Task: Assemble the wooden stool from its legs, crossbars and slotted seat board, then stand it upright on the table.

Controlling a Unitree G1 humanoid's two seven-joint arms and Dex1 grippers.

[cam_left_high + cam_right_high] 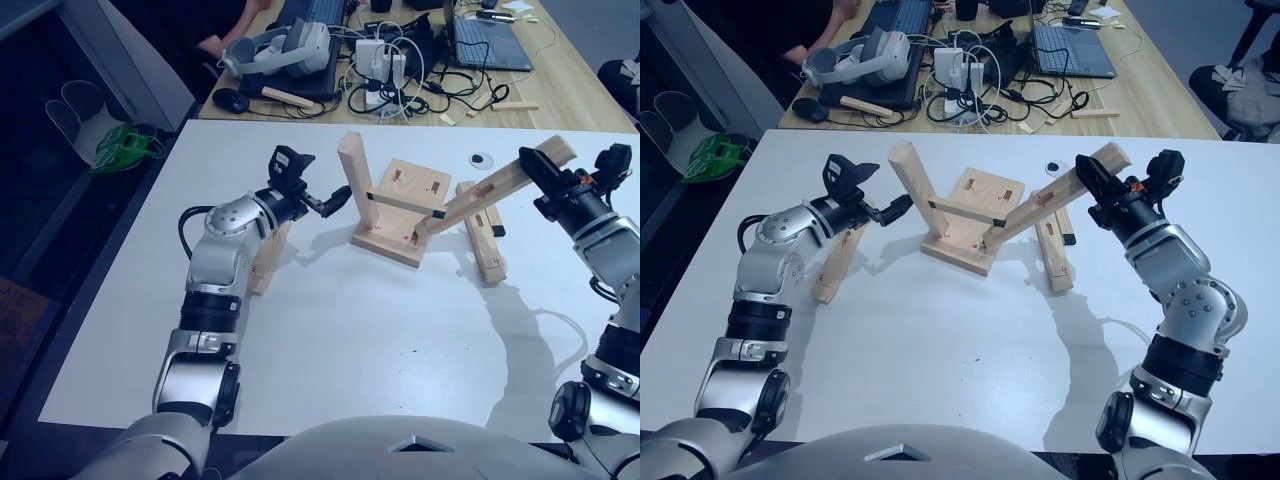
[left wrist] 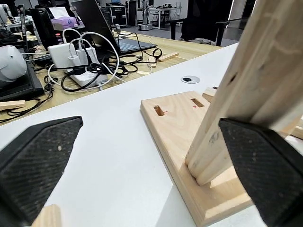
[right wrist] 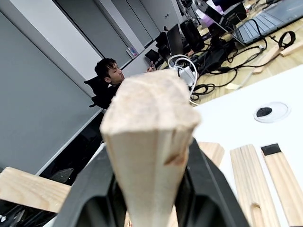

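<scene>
We clenched a tilted leg (image 1: 480, 195) in our right gripper (image 1: 540, 172), its far end meeting the seat board (image 1: 418, 182). Our left gripper (image 1: 315, 185) gaped, released, just beside the upright leg (image 1: 355, 175) seated in that board.

seat board (image 1: 420, 182) lay on table (image 1: 350, 340) | upright leg (image 1: 356, 185) stood at its left | slanted leg (image 1: 490, 191) leaned at its right

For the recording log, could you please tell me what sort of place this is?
Most likely an office or robotics lab workspace: the white table adjoins a wooden desk holding a laptop, a headset and a tangle of chargers and cables.
</scene>
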